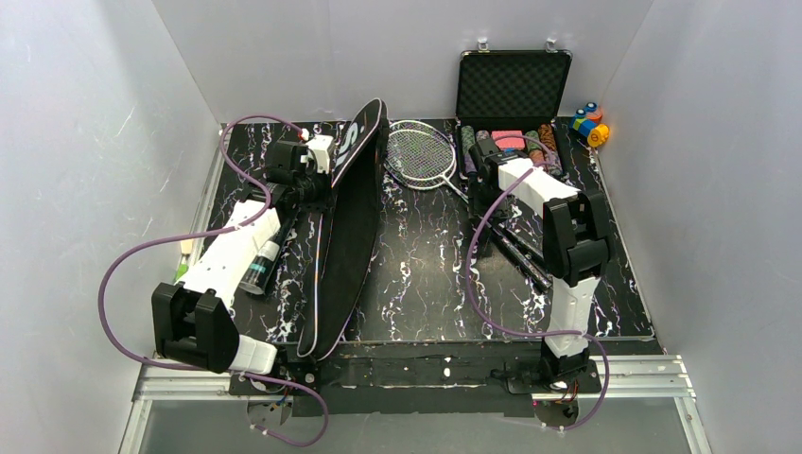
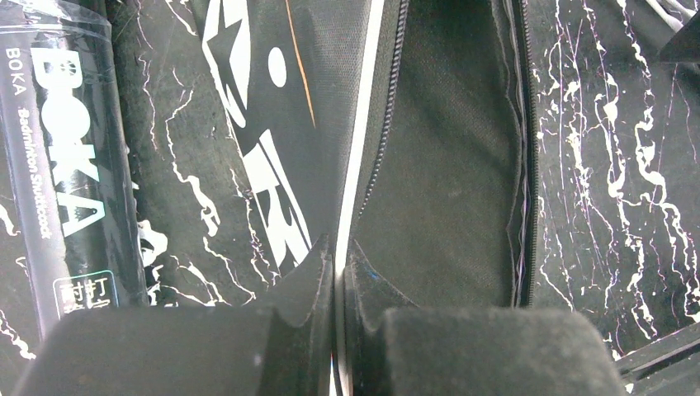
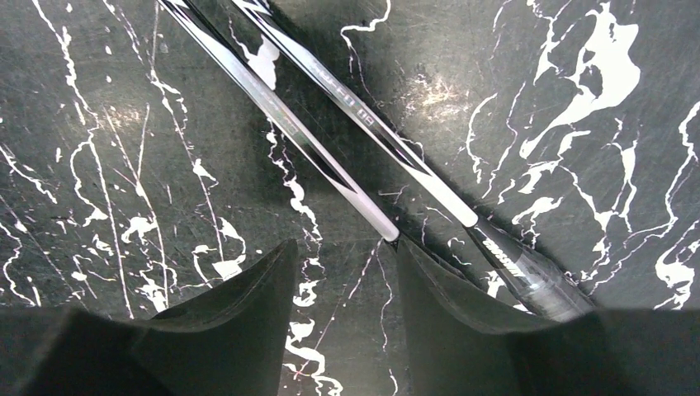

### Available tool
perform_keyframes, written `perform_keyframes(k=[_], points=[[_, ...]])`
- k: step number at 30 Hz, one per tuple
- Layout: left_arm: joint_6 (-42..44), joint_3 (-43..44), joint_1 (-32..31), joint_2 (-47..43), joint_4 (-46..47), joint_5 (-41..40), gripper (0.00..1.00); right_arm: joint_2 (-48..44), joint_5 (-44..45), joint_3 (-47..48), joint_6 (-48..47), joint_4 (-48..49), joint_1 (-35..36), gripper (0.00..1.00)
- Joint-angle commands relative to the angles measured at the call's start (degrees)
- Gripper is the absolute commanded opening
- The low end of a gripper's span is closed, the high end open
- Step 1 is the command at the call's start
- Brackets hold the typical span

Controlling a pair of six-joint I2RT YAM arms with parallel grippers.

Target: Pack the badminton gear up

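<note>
The long black racket bag (image 1: 348, 227) lies unzipped down the left half of the table, its inside (image 2: 446, 165) showing. My left gripper (image 2: 338, 247) is shut on the white-piped edge of the bag's flap near its upper part (image 1: 317, 180). The black BOKA shuttlecock tube (image 2: 66, 165) lies left of the bag, under my left arm (image 1: 260, 270). Two rackets lie at centre right, heads (image 1: 421, 151) to the back and dark handles (image 1: 520, 251) to the front. My right gripper (image 3: 342, 252) stands open just above the table beside their shafts (image 3: 272, 115), with only table between its fingers. Its right finger (image 3: 446, 289) covers where one shaft meets its handle.
An open black case of poker chips (image 1: 514, 85) stands at the back right, close behind my right gripper. Small coloured blocks (image 1: 591, 123) sit beside it in the corner. White walls close in the table on three sides.
</note>
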Motion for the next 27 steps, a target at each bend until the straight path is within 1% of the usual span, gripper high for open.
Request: perform_keyframes(k=[1,7,9,12,19,23,27], points=[[-0.22,-0.02,0.59,-3.39,1.82,1.1,0.0,0.53,-1.74,0.88,0.45,1.96,0.97,0.54],[-0.22,0.01,0.84,-3.63,1.78,1.29,0.0,1.61,-2.5,0.91,0.47,2.23,2.95,0.48],[-0.2,-0.1,0.98,-3.81,1.79,1.38,0.0,1.94,-2.91,1.08,0.55,2.43,3.06,0.45],[-0.21,-0.33,1.12,-4.13,1.76,1.5,0.0,2.17,-1.54,2.52,0.3,1.76,3.15,0.43],[-0.36,-0.89,1.51,-4.26,2.22,2.2,0.0,-1.81,2.23,6.7,-1.34,-0.14,2.98,0.5],[-0.38,-0.88,1.62,-4.55,2.22,2.26,0.0,-0.09,3.6,8.75,-1.99,-1.57,2.32,0.54],[-0.38,-0.87,1.71,-4.79,2.05,2.28,0.0,1.94,2.96,8.05,-1.7,-1.03,1.38,0.54]])
